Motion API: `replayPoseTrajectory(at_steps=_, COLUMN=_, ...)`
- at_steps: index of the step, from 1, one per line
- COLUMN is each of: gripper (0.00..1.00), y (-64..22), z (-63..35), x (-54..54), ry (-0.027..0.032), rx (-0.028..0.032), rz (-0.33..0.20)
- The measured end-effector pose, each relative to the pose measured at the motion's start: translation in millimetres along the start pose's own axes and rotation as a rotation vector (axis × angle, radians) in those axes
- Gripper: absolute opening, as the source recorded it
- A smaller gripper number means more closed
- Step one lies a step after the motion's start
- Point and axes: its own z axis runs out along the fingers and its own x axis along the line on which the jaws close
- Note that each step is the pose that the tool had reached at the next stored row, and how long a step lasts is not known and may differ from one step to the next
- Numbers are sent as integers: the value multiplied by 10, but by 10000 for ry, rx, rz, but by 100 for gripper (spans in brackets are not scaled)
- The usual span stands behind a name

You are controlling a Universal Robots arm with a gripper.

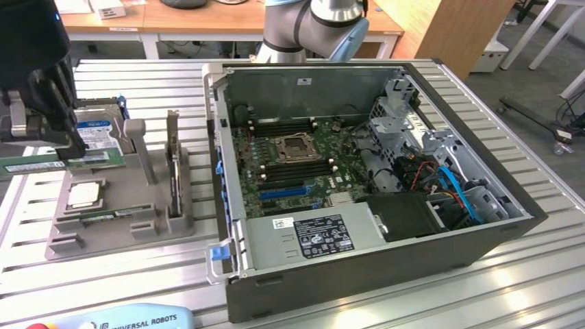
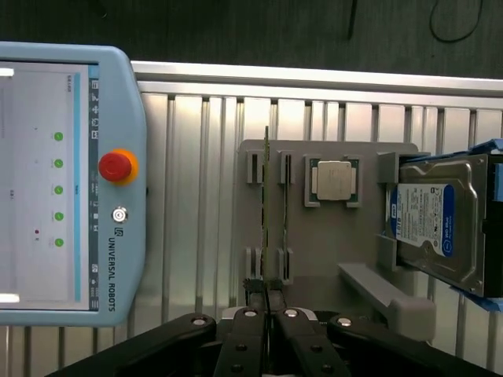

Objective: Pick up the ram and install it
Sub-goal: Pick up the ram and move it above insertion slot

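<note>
My pincer (image 2: 267, 305) is closed on the ram (image 2: 267, 204), its two fingers pinched flat against the middle of the stick. From the wrist view I see the ram edge-on, a thin dark line running straight out from my fingertips, over the grey holder (image 2: 330, 275). Just beside it a second stick (image 2: 284, 208) sits on edge in its own slot of the holder.

The exterior view shows the ram's face instead: a narrow green strip, lying level under my pincer at the exterior view's left. It hangs above the holder, well apart from the open computer case (image 1: 366, 274). I cannot make out the chips on the strip.

The wrist view shows the square silver processor (image 2: 333, 180) lying flat in its pocket. Beyond it the hard drive (image 2: 440, 224), with its blue and white label, leans in its stand. A control tablet (image 2: 71, 181) with a red button lies on the ribbed metal table (image 2: 196, 196), just beside the holder.

The exterior view shows the inside of the case: the green main board (image 1: 292, 161) with its empty square socket in the middle. Long dark slots run on either side of that socket. A labelled silver box (image 1: 316, 236) sits at the near edge.
</note>
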Motion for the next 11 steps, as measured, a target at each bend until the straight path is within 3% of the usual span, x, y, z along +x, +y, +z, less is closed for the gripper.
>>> replayPoseTrajectory(at_steps=11, gripper=12, y=12, z=-336, x=-5, ry=0, rx=0, rz=0)
